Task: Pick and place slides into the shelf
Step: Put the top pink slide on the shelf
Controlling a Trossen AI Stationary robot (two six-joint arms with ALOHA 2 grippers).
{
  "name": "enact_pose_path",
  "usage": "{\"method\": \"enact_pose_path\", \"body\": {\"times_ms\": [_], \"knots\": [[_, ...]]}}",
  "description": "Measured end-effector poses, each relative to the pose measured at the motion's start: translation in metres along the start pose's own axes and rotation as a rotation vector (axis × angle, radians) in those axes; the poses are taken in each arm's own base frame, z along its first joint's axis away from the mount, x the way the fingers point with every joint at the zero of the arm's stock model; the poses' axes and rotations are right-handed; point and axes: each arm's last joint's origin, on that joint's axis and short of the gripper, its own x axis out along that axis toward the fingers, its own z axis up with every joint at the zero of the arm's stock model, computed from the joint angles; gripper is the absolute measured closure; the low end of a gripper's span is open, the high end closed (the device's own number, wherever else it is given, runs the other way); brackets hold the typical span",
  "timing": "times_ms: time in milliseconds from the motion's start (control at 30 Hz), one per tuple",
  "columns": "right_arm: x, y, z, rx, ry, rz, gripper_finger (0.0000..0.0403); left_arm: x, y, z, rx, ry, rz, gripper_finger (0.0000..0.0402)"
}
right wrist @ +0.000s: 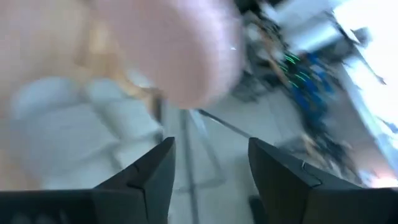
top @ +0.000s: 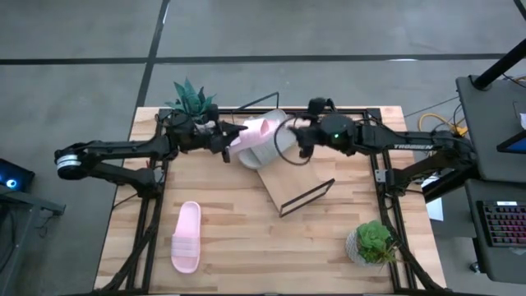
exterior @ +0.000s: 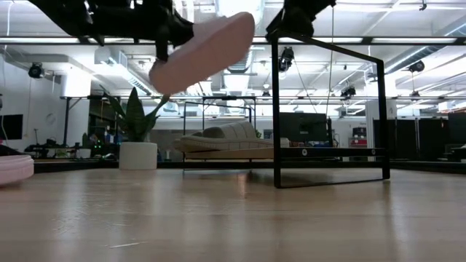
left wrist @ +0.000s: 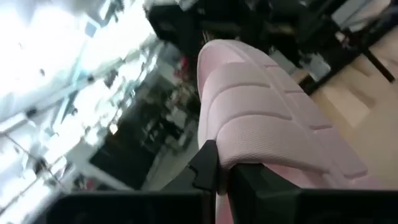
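My left gripper [top: 227,140] is shut on a pale pink slide [top: 251,134], held high above the table's far middle; in the low view this slide [exterior: 204,49] hangs in the air. My right gripper [top: 296,136] stands open just beyond the slide's free end, its fingers [right wrist: 208,168] apart with nothing between them. Grey slides [top: 268,154] lie on the far end of the slanted wooden shelf [top: 297,186], also seen in the low view [exterior: 227,138]. A second pink slide [top: 187,237] lies flat on the table at the near left. My left gripper pinches the edge of the pink slide's strap between its two fingers, coming level from the table's left. The ribbed strap [left wrist: 273,118] faces the wrist camera. The slide reaches out from the fingers toward the right arm, lifted clear and tilted, its free end [exterior: 240,25] higher.
The shelf's black wire frame [exterior: 329,109] stands upright over the table's middle. A potted plant [top: 191,99] stands at the far left, another [top: 374,243] at the near right. Bare planks lie along the near edge, between the pink slide and the plant.
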Motion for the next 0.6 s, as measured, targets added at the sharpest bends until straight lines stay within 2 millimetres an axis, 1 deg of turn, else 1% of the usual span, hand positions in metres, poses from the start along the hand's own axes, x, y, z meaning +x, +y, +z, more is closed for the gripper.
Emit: {"method": "enact_pose_path", "body": {"times_ms": [100, 233, 367, 533, 600], "knots": [[-0.006, -0.016, 0.0, 0.076, 0.008, -0.071, 0.0217, 0.012, -0.011, -0.001, -0.047, 0.072, 0.033, 0.0401], [-0.012, -0.028, -0.006, 0.148, 0.019, -0.105, 0.0223, 0.033, -0.018, 0.012, -0.048, 0.18, 0.111, 0.0401], [-0.022, -0.042, -0.013, 0.225, 0.018, -0.152, 0.0227, 0.053, -0.033, 0.02, 0.005, 0.358, 0.099, 0.0401], [-0.033, -0.057, -0.022, 0.271, 0.03, -0.199, 0.0227, 0.067, -0.043, 0.037, -0.015, 0.383, 0.091, 0.0401], [-0.038, -0.063, -0.025, 0.284, 0.029, -0.222, 0.0226, 0.071, -0.05, 0.043, -0.025, 0.383, 0.081, 0.0401]]}}
